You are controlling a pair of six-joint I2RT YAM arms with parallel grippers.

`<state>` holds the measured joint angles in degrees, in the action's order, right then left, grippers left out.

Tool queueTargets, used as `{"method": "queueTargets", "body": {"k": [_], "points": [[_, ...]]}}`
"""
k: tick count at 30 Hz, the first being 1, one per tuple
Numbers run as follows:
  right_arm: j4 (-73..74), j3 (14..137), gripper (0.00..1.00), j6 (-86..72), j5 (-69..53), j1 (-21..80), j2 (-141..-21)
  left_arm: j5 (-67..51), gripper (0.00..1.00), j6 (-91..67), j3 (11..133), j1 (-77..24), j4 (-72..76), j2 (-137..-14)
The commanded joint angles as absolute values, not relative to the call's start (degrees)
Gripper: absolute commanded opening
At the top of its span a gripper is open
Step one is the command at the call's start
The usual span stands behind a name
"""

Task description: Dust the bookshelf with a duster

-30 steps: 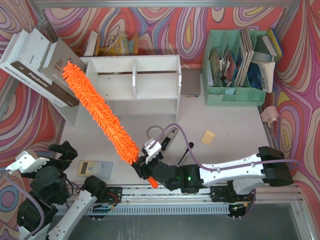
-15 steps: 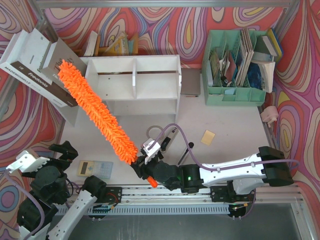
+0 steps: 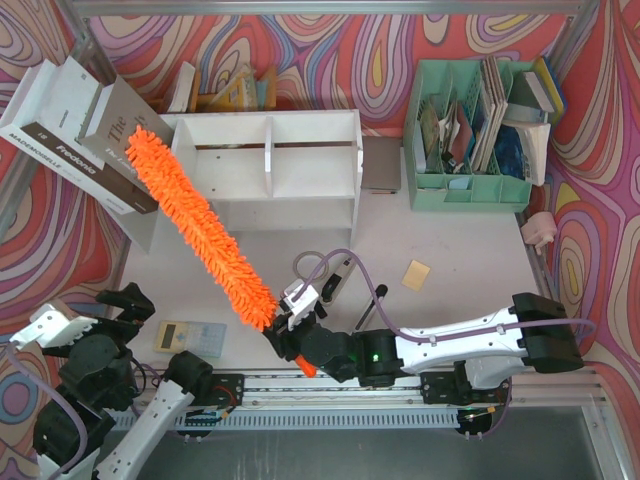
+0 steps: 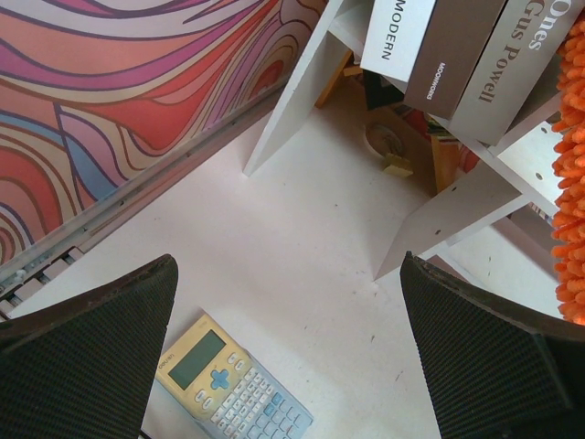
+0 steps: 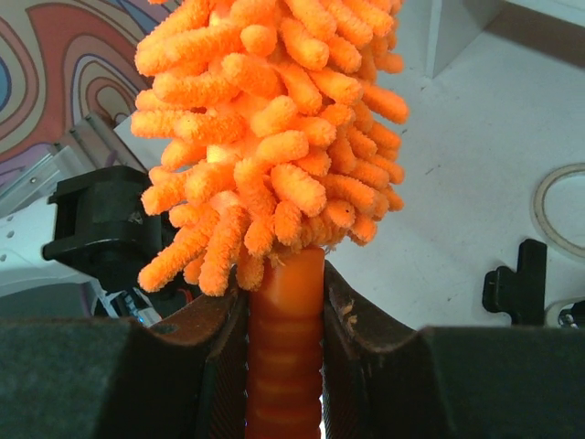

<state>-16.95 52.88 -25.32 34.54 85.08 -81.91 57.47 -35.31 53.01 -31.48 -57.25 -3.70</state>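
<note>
The white two-tier bookshelf [image 3: 310, 128] stands at the back middle of the table; its left side panel also shows in the left wrist view [image 4: 457, 210]. My right gripper [image 3: 290, 335] is shut on the ribbed orange handle [image 5: 285, 347] of the fluffy orange duster [image 3: 200, 225]. The duster slants up and left, its tip at the shelf's upper left corner, against the leaning books. Its fluff fills the right wrist view [image 5: 265, 137] and shows at the right edge of the left wrist view [image 4: 571, 174]. My left gripper [image 4: 288, 366] is open and empty above the table at the near left.
Large leaning books [image 3: 75, 135] rest on the shelf's left end. A yellow calculator [image 3: 190, 338] lies near my left arm, also in the left wrist view [image 4: 233, 384]. A mint-green file organizer [image 3: 470, 190] stands at the back right. A yellow sticky pad [image 3: 415, 275] and cable ring [image 3: 308, 265] lie mid-table.
The duster's tip swung left towards the books half a second ago and has now swung back right to the shelf's corner. My left arm has not moved.
</note>
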Motion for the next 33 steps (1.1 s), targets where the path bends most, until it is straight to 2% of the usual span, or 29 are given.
{"method": "queueTargets", "body": {"k": [1, 7, 19, 27, 33], "points": [[-21.6, 54.8, 0.00, -21.4, 36.8, 85.2, -79.7, 57.5, 0.98, -34.6, 52.2, -31.3, -56.8, -3.1], [-24.0, 56.9, 0.00, -17.3, 37.2, 85.3, -79.5, 57.3, 0.98, -34.4, 52.2, -31.3, -56.7, -3.3], [-19.0, 59.5, 0.00, -26.6, 30.2, 79.7, -84.8, 56.8, 0.98, -34.6, 52.2, -31.3, -56.9, -2.4], [-19.3, 62.0, 0.00, -22.9, 30.2, 79.0, -83.2, 56.7, 0.98, -34.5, 52.2, -31.3, -56.8, -2.5], [-11.0, 68.4, 0.00, -20.1, 36.9, 79.1, -83.8, 56.8, 0.98, -34.5, 52.3, -31.3, -56.8, -2.5]]}}
